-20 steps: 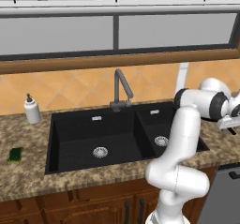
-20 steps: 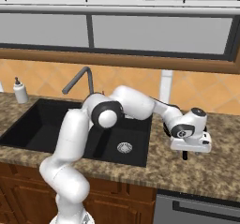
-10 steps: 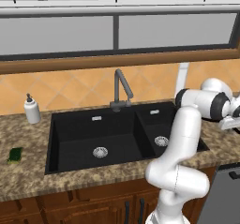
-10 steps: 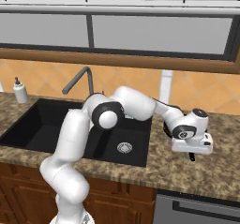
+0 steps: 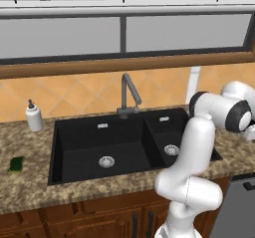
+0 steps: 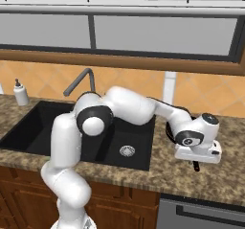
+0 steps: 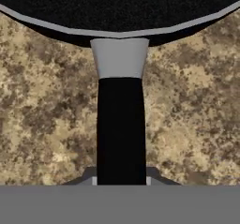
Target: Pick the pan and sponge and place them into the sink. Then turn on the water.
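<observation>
In the hand view the black pan (image 7: 117,7) with its grey rim fills the top, held just above the speckled granite counter. Its straight black handle (image 7: 121,124) runs down between my fingertips (image 7: 91,177). My gripper (image 7: 121,178) is shut on that handle. From the right base view, the gripper (image 6: 197,157) sits low over the counter right of the black double sink (image 6: 28,130), hiding most of the pan; the handle's end (image 6: 195,166) pokes out below. The green sponge (image 5: 16,164) lies on the counter left of the sink (image 5: 69,132). No water runs from the grey faucet (image 5: 128,95).
A white soap bottle (image 5: 34,116) stands at the back left of the counter, also seen as the soap bottle (image 6: 20,93) from the right. The faucet (image 6: 80,82) rises behind the basins. A window and tiled wall run along the back; a dishwasher front (image 6: 206,213) sits below right.
The jaws went from wide open to shut on the pan handle. The hand rose slightly from the counter and came nearer my base. The pan moved along with the hand.
</observation>
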Controlling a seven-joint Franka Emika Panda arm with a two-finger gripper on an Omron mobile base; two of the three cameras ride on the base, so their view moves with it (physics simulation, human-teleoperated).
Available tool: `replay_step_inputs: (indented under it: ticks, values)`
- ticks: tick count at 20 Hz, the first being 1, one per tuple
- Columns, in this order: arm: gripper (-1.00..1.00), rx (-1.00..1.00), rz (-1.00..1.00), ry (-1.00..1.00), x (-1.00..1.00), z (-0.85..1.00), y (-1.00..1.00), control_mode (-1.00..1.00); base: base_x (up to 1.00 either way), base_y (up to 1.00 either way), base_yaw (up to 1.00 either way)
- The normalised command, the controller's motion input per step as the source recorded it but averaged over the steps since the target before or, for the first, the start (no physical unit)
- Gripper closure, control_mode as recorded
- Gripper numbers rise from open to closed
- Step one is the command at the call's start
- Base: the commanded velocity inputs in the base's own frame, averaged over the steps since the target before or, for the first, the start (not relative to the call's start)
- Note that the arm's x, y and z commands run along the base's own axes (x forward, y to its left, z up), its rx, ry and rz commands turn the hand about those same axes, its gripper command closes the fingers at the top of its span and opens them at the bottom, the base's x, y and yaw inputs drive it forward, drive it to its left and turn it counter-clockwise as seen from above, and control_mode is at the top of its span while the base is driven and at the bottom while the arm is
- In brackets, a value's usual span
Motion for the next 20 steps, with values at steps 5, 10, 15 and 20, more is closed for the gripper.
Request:
replay_step_inputs:
  ticks: [5,10,15,20]
  values:
    - [1.0,-0.05,-0.05,-0.08,-0.63,0.74,0.92,-1.0,0.0,0.0,0.0]
    - [1.0,-0.26,-0.16,-0.06,-0.31,0.55,1.0,-1.0,0.0,0.0,0.0]
    - [1.0,-0.33,-0.08,0.04,-0.07,0.41,1.0,-1.0,0.0,0.0,0.0]
    - [1.0,-0.26,0.0,0.29,0.0,0.12,1.0,-1.0,0.0,0.0,0.0]
